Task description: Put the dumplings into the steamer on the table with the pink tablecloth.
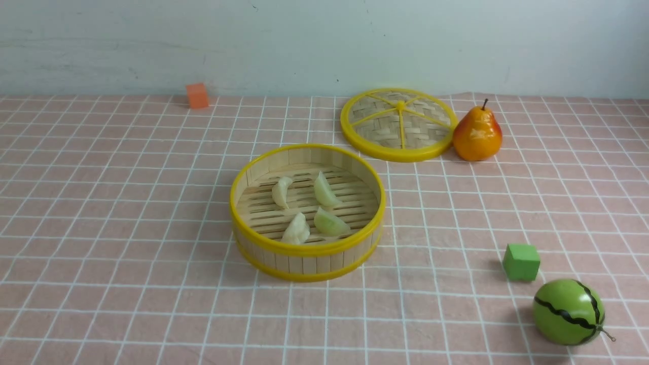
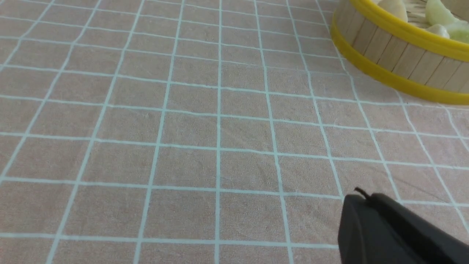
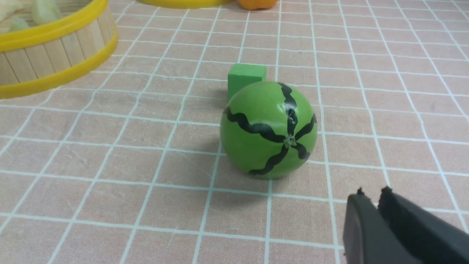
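Dumplings point(image 1: 326, 191), four in number, lie on the slatted floor of the round steamer point(image 1: 307, 263), which rests on the bench point(image 1: 167, 299). The left end effector point(image 2: 370, 200) is closed; the right end effector point(image 3: 373, 196) stands slightly parted, with nothing between its tips. Beyond the steamer lies its woven lid point(image 1: 377, 132).

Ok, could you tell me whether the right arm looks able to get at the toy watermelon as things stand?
Probably yes: the watermelon sits in the open, nothing on top, though the green block stands close behind and might crowd a pincer on that side.
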`<act>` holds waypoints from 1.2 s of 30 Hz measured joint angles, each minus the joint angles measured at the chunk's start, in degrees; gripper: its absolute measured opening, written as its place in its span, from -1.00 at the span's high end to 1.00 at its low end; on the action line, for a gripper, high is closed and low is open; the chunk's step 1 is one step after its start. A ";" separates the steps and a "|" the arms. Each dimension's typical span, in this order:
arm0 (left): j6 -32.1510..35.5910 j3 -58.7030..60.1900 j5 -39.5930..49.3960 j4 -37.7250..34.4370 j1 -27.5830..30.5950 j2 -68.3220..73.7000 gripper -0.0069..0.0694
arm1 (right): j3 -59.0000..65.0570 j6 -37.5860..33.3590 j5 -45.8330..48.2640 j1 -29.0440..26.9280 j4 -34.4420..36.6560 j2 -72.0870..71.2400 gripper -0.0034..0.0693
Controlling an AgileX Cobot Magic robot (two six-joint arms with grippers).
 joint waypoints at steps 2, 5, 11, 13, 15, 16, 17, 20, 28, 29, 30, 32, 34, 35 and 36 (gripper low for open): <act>0.00 0.00 0.00 0.00 0.00 0.00 0.85 | 0.00 0.00 0.00 0.00 0.00 0.00 0.70; 0.00 0.00 0.05 0.00 0.00 0.00 0.85 | 0.00 0.00 0.00 0.00 0.00 0.00 0.69; 0.00 0.00 0.05 0.00 0.00 0.00 0.85 | 0.00 0.07 0.00 0.00 0.00 0.00 0.67; 0.00 0.00 0.05 0.00 0.00 0.00 0.85 | 0.00 0.07 0.00 0.00 0.00 0.00 0.66; 0.00 0.00 0.05 0.00 0.00 0.00 0.85 | 0.00 0.07 0.00 0.00 0.00 0.00 0.65; 0.00 0.00 0.05 0.00 0.00 0.00 0.85 | 0.00 0.07 0.00 0.00 0.00 0.00 0.65; 0.00 0.00 0.05 0.00 0.00 0.00 0.85 | 0.00 0.07 0.00 0.00 0.00 0.00 0.64; 0.00 0.00 0.05 0.00 0.00 0.00 0.85 | 0.00 0.07 0.00 0.00 0.00 0.00 0.63; 0.00 0.00 0.05 0.00 0.00 0.00 0.85 | 0.00 0.07 0.00 0.00 0.00 0.00 0.61; 0.00 0.00 0.05 0.00 0.00 0.00 0.85 | 0.00 0.07 0.00 0.00 0.00 0.00 0.60; 0.00 0.00 0.05 0.00 0.00 0.00 0.85 | 0.00 0.07 0.00 0.00 0.00 0.00 0.60; 0.00 0.00 0.05 0.00 0.00 0.00 0.85 | 0.00 0.07 0.00 0.00 0.00 0.00 0.59; 0.00 0.00 0.05 0.00 0.00 0.00 0.85 | 0.00 0.07 0.00 0.00 0.00 0.00 0.59; 0.00 0.00 0.05 0.00 0.00 0.00 0.85 | 0.00 0.07 0.00 0.00 0.00 0.00 0.58; 0.00 0.00 0.05 0.00 0.00 0.00 0.85 | 0.00 0.07 0.00 0.00 0.00 0.00 0.58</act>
